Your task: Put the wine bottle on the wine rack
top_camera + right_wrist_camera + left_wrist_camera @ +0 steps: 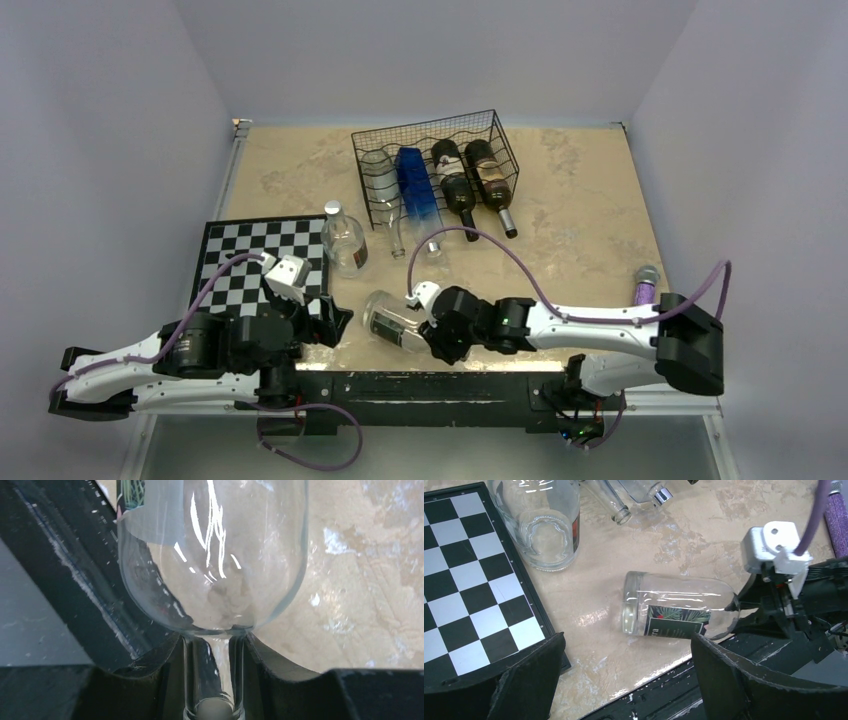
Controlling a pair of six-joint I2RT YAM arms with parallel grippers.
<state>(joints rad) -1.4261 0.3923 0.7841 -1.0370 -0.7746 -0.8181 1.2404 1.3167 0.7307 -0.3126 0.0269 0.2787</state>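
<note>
Standing wide open by the chessboard (240, 260), the left gripper (330, 320) gives room; the wine bottle (395, 322) lies sideways at the table's (580, 230) six o'clock edge; the right gripper (212, 650) clamps its neck, likely for lifting to the wine rack (435, 165) at twelve o'clock.

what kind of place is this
Likely a robot test cell in a lab: plain grey walls box in the table, two arms are bolted at its near edge, and a wine rack and chessboard look like staged props.
</note>
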